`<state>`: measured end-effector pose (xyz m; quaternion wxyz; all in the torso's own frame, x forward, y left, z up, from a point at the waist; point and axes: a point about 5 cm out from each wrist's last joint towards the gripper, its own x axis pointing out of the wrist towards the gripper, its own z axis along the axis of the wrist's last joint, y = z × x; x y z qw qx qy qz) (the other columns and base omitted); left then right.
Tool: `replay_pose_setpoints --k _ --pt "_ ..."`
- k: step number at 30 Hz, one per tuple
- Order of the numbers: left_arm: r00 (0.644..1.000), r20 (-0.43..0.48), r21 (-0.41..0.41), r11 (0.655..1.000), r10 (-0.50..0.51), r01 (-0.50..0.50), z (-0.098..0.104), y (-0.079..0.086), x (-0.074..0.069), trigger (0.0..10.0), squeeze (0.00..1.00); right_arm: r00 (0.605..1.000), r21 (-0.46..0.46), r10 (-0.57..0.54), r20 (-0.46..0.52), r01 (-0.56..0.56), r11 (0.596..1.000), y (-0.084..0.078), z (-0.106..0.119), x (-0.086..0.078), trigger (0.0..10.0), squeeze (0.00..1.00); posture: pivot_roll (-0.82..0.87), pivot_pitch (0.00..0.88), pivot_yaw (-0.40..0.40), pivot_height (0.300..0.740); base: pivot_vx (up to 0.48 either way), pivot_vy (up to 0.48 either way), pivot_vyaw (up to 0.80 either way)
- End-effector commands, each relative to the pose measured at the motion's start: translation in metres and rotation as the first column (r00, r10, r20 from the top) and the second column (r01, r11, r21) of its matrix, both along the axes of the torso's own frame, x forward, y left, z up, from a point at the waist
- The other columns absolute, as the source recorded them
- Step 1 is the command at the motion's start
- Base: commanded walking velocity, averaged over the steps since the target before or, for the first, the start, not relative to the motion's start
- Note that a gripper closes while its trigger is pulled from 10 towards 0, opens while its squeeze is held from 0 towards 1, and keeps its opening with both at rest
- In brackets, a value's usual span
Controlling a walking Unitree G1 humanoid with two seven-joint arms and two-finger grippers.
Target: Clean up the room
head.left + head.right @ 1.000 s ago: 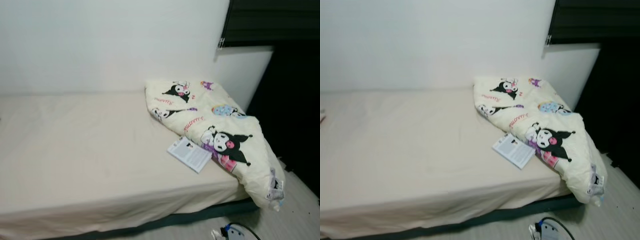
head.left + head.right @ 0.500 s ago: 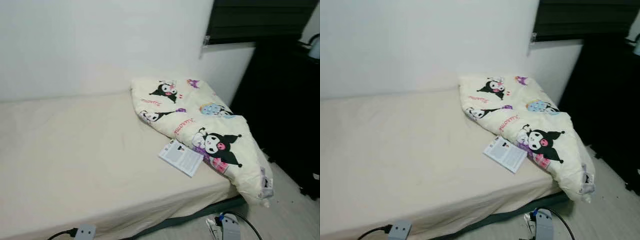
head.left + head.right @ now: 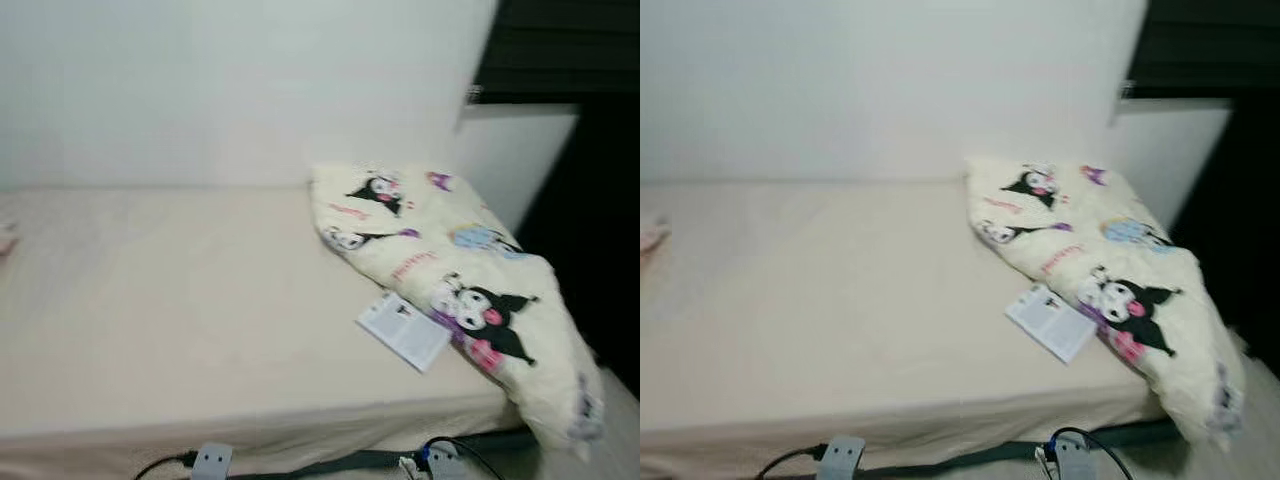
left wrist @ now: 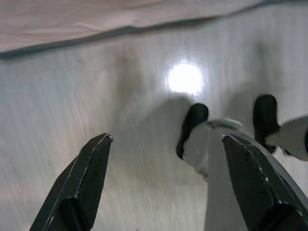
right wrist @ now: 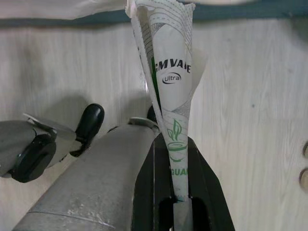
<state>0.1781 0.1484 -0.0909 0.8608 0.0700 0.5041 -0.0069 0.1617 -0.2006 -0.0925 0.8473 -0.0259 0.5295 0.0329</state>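
A cream bed lies before me with a folded cartoon-print blanket at its right end. A white booklet rests on the sheet against the blanket. In the right wrist view my right gripper is shut on a crumpled white paper wrapper with green print, held above the wooden floor. In the left wrist view my left gripper hangs open over the floor with nothing between its fingers. Both grey wrists peek in at the lower edge of the eye views.
A white wall runs behind the bed. Dark furniture stands to the right of the blanket. Part of a pinkish thing shows at the view's far left edge. My own black feet show on the pale floor.
The camera has swung left and the picture is blurred, so the bed and blanket sit further right in view. Nothing on the bed has moved.
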Motion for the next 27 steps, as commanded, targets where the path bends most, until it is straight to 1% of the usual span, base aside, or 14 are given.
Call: replay_pose_setpoints --k 1,2,3,6,8,9,11,13,15,16,17,18,20,27 --pt "1.000 -0.014 -0.004 1.000 -0.018 0.018 0.001 -0.010 0.003 10.0 0.00 1.000 -0.010 0.029 -0.013 -0.029 1.000 0.001 -0.002 -0.004 10.0 0.00 -0.02 0.000 -0.086 0.740 0.000 0.000 0.80" --pt "1.000 -0.014 -0.006 1.000 -0.018 0.018 0.002 -0.013 0.004 10.0 0.00 0.999 -0.010 0.033 -0.014 -0.033 0.999 0.001 -0.002 -0.004 10.0 0.00 -0.02 0.000 -0.086 0.740 0.000 0.000 0.80" --pt "1.000 -0.021 -0.020 1.000 0.006 -0.007 0.003 -0.017 0.007 10.0 0.00 0.999 -0.011 0.035 -0.017 -0.035 0.999 0.001 -0.003 -0.006 10.0 0.00 -0.02 0.000 -0.086 0.740 0.000 0.000 0.80" --pt "0.999 -0.032 -0.027 0.999 0.020 -0.021 0.003 -0.019 0.008 10.0 0.00 0.999 -0.013 0.035 -0.020 -0.036 0.999 0.001 -0.003 -0.007 10.0 0.00 -0.03 0.000 -0.084 0.740 -0.322 0.000 0.80" --pt "1.000 -0.025 -0.037 0.999 0.014 -0.015 0.006 -0.024 0.013 10.0 0.00 0.999 -0.019 0.040 -0.024 -0.041 0.999 0.002 -0.004 -0.009 10.0 0.00 -0.03 0.000 -0.083 0.740 -0.463 0.000 0.80" --pt "1.000 -0.025 -0.037 0.999 0.014 -0.015 0.006 -0.024 0.013 10.0 0.00 0.999 -0.019 0.040 -0.024 -0.041 0.999 0.002 -0.004 -0.009 10.0 0.00 -0.03 0.000 -0.083 0.740 -0.446 0.000 0.80" --pt "1.000 -0.004 -0.044 0.999 -0.026 0.026 0.010 -0.034 0.021 10.0 0.00 0.999 -0.024 0.045 -0.030 -0.046 0.999 0.002 -0.005 -0.012 10.0 0.00 -0.03 0.000 -0.084 0.740 0.000 0.000 0.80" --pt "0.999 0.001 -0.044 0.998 -0.034 0.034 0.011 -0.036 0.022 10.0 0.00 0.998 -0.025 0.046 -0.032 -0.046 0.999 0.002 -0.006 -0.013 10.0 0.00 -0.03 0.000 -0.084 0.740 0.000 0.000 0.80" --pt "0.999 0.016 -0.052 0.998 -0.040 0.041 0.015 -0.041 0.028 10.0 0.00 0.998 -0.027 0.047 -0.036 -0.048 0.998 0.003 -0.006 -0.015 10.0 0.00 -0.03 0.000 -0.085 0.740 0.000 0.000 0.80" --pt "0.999 0.012 -0.051 0.998 -0.036 0.037 0.013 -0.038 0.026 10.0 0.00 0.998 -0.027 0.047 -0.038 -0.048 0.998 0.003 -0.007 -0.015 10.0 0.00 -0.03 0.000 -0.085 0.740 0.000 0.000 0.80" --pt "1.000 -0.002 -0.041 0.999 -0.031 0.031 0.009 -0.030 0.018 10.0 0.00 0.998 -0.028 0.048 -0.039 -0.049 0.998 0.003 -0.007 -0.016 10.0 0.00 -0.03 0.000 -0.087 0.740 0.000 0.000 0.80" --pt "1.000 -0.002 -0.041 0.999 -0.031 0.031 0.009 -0.030 0.018 10.0 0.00 0.998 -0.028 0.048 -0.039 -0.049 0.998 0.003 -0.007 -0.016 10.0 0.00 -0.03 0.000 -0.087 0.740 0.000 0.000 0.80" --pt "0.999 -0.020 -0.025 0.999 -0.029 0.028 0.003 -0.019 0.008 10.0 0.00 0.998 -0.028 0.048 -0.041 -0.049 0.998 0.003 -0.007 -0.017 10.0 0.00 -0.03 0.000 -0.087 0.740 0.000 0.000 0.80" --pt "0.999 -0.019 -0.019 0.999 -0.035 0.035 0.003 -0.016 0.007 10.0 0.00 0.998 -0.025 0.049 -0.040 -0.050 0.998 0.005 -0.008 -0.018 10.0 0.00 -0.03 0.000 -0.087 0.740 0.000 0.000 0.80"
